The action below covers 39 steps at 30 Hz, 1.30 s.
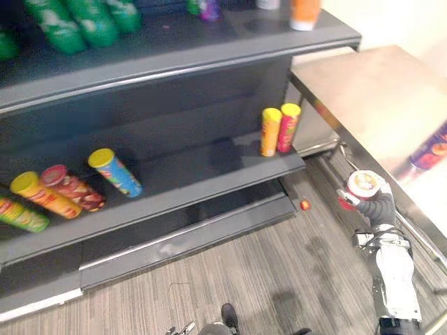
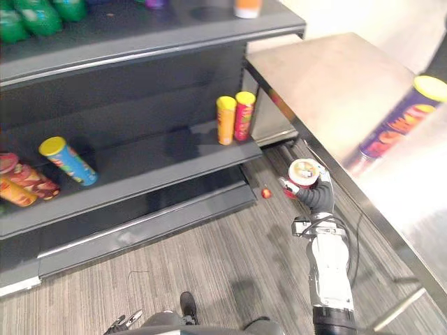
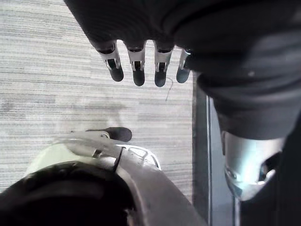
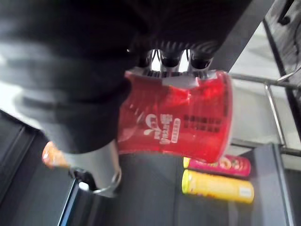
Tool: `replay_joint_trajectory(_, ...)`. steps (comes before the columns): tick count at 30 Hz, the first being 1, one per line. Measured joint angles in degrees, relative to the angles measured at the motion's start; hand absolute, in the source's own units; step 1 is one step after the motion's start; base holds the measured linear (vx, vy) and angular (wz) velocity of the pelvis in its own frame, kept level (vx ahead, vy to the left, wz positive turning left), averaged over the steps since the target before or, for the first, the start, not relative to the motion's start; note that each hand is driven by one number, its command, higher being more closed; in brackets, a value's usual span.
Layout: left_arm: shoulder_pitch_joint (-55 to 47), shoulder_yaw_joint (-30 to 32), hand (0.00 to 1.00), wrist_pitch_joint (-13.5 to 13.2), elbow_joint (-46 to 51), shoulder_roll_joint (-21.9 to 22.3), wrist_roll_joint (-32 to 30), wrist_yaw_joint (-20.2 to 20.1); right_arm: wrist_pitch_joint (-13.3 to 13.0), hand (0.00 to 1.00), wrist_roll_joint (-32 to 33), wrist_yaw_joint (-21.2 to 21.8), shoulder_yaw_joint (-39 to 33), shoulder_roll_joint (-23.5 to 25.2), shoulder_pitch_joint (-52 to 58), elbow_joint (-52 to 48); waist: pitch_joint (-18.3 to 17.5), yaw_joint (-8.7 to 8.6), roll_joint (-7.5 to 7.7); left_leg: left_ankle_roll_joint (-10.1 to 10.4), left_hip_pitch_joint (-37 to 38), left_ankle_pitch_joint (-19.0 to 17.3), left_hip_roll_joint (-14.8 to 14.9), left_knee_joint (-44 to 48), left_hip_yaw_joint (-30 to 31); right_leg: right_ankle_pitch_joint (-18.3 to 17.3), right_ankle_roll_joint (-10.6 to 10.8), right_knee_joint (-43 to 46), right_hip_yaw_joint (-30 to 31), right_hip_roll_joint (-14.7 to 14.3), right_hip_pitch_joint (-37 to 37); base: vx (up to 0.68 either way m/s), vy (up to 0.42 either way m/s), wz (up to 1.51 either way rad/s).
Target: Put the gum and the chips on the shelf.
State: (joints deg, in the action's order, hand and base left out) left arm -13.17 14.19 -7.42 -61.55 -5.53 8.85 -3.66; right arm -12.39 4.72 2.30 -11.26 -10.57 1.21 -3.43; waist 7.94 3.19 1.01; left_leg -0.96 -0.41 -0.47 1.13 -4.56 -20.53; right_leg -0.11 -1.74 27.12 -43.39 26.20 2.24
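Closest in, the left hand (image 3: 137, 61) hangs over the striped grey floor (image 1: 279, 272), fingers straight and loose, nothing in them. A bit further out, the right hand (image 2: 314, 195) is clenched around a short red chips can (image 4: 178, 117), fingers across one side and the thumb on the other, white lid facing up. So the chips aren't on the shelf (image 1: 209, 178) yet. The can is up in the air over the floor, off the shelf's right end and just beside the counter (image 2: 328, 84) edge.

Just past the hand, a small red thing (image 1: 304, 204) lies on the floor near the shelf's bottom corner. Can't tell what it is, tbh.

On the middle board, a yellow can (image 1: 270, 131) and a pink can (image 1: 288, 127) stand upright, touching, at the right end. Well to the left, a blue can (image 1: 116, 172) and a few more cans stand upright. The top board has green bottles (image 1: 77, 24) and an orange bottle (image 1: 304, 12). Out on the counter there's a purple can (image 2: 401, 115).
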Motion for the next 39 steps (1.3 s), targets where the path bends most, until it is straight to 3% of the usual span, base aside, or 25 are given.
replay_joint_trajectory(1,-0.4,-0.9,0.0,0.0,0.0,-0.3,0.0,0.0,0.0,1.0,-0.2,0.2,0.3,-0.1,0.2,0.0,0.0,-0.25,-0.29,-0.9,0.4,-0.4,0.3,0.5,1.7,-0.1,-1.6,2.8,6.7,-0.7,2.4,0.17,0.115,1.16)
replay_joint_trajectory(2,-0.5,-1.9,0.0,0.1,-0.5,-1.0,0.0,0.1,0.0,1.0,-0.3,1.0,1.2,-0.1,0.4,0.0,0.3,-0.84,-0.86,-1.3,0.5,-0.7,1.2,1.2,5.0,-4.2,1.5,3.8,19.1,-5.5,4.8,0.18,0.049,1.23)
replay_joint_trajectory(3,-0.5,-2.0,0.0,0.0,-1.5,-1.8,0.0,0.4,0.0,1.0,-0.3,1.8,2.1,-0.1,0.7,-0.2,0.3,-1.1,-0.71,-1.4,0.6,-0.6,1.7,1.4,8.0,-7.2,2.8,2.1,26.5,-9.9,6.0,0.17,0.029,1.27)
replay_joint_trajectory(6,-0.4,-1.2,0.0,0.1,-2.5,-2.9,0.0,0.9,-0.2,1.0,-0.3,2.1,4.1,-0.1,0.6,-0.5,0.2,-1.35,0.53,-1.2,1.0,-1.0,1.1,1.9,13.4,-7.2,3.8,-3.3,31.4,-13.6,8.0,0.14,-0.016,1.18)
replay_joint_trajectory(10,0.5,-0.6,0.0,0.0,-3.8,-3.3,0.0,1.0,-0.2,1.0,-0.3,3.3,6.0,-0.1,1.0,-0.8,-0.3,-1.52,1.48,0.9,0.6,-1.9,-0.2,3.9,21.5,-4.6,7.9,-11.3,39.1,-15.8,9.2,0.15,-0.101,1.16)
replay_joint_trajectory(12,0.6,0.2,0.0,0.0,-3.7,-3.8,0.0,0.9,-0.2,1.0,-0.3,3.9,6.1,0.0,1.3,-0.8,-0.8,-1.25,3.9,2.7,0.5,-2.9,-1.2,4.7,25.2,-1.0,9.0,-16.6,35.9,-14.3,6.7,0.18,-0.253,1.07)
replay_joint_trajectory(13,0.9,1.1,0.0,0.1,-4.0,-3.9,0.0,1.0,-0.2,1.0,-0.3,4.3,6.1,-0.3,1.2,-0.8,-0.8,-1.12,3.99,3.3,0.3,-3.2,-0.7,4.8,26.1,-1.9,9.3,-17.6,34.5,-14.5,5.8,0.18,-0.316,0.96)
replay_joint_trajectory(15,1.9,2.0,0.0,0.2,-4.4,-1.7,-0.1,0.6,-0.5,1.0,-0.2,4.3,4.5,-0.3,1.3,-0.9,-1.6,-2.13,1.07,6.1,-2.6,-2.8,5.1,4.8,23.2,-1.6,8.3,-21.1,27.4,-17.6,4.1,0.13,-0.299,0.98)
replay_joint_trajectory(17,2.8,2.0,0.0,0.5,-4.4,0.0,-0.2,0.0,-0.3,1.0,-0.2,4.2,3.0,-1.1,1.3,-0.5,-1.4,-2.5,-0.75,7.9,-3.6,-0.4,7.9,3.3,20.6,-2.0,7.2,-21.5,24.0,-19.1,4.0,0.14,-0.251,0.81)
replay_joint_trajectory(18,2.8,2.1,0.0,0.5,-4.4,0.1,-0.2,-0.1,-0.1,1.0,-0.2,4.1,2.5,-1.2,1.3,-0.1,-1.4,-2.7,-0.89,8.3,-3.6,1.5,8.4,2.2,17.8,-2.3,6.8,-21.5,22.5,-19.2,3.6,0.11,-0.187,0.62)
replay_joint_trajectory(22,2.8,2.0,0.0,0.5,-3.3,0.1,-0.7,0.1,-0.1,1.0,-0.2,2.5,2.4,-0.5,1.9,-0.1,-1.4,-3.29,-0.79,7.4,-3.1,3.7,8.0,2.3,4.9,-2.4,6.8,-22.5,20.1,-18.3,0.9,0.02,-0.005,0.33)
replay_joint_trajectory(29,2.7,2.0,0.0,0.6,-2.2,0.1,-3.2,1.3,-0.1,1.0,-0.3,1.6,2.4,2.6,3.1,-0.2,-1.4,-3.3,-0.83,7.0,-1.1,4.2,7.3,-0.8,4.0,-2.3,6.9,-24.8,20.5,-18.6,-0.5,-0.01,0.012,-0.02)
replay_joint_trajectory(39,4.4,-0.5,0.0,0.5,-2.3,-0.5,-5.3,2.4,-0.1,1.0,3.7,1.2,2.8,2.3,2.9,-5.8,-1.6,-3.33,-1.02,7.3,-0.3,3.7,7.5,-1.2,1.1,-0.9,6.9,-26.6,23.6,-19.3,-0.4,0.01,-0.001,-0.13)
